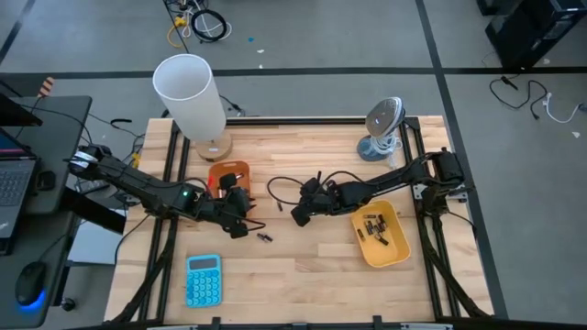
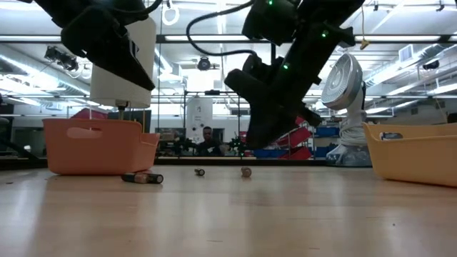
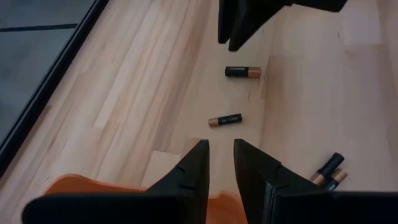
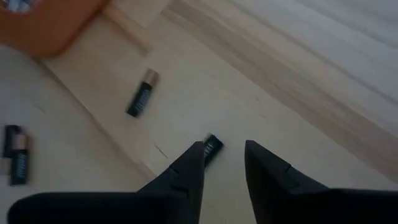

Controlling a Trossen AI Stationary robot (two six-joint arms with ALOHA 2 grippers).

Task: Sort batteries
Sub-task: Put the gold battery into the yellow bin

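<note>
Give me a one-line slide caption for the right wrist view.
Right gripper hovers open over a loose black battery on the wooden table, another battery lying beyond.

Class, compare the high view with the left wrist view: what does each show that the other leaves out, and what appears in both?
Only the high view shows the yellow tray with batteries in it, the blue calculator, the white cylinder, the small fan and both whole arms.

Only the left wrist view shows the loose batteries closely: two single black-and-copper cells and a pair lying side by side, past the left claw, its fingers slightly apart.

Both show the wooden table, the orange tray and the right claw.
</note>
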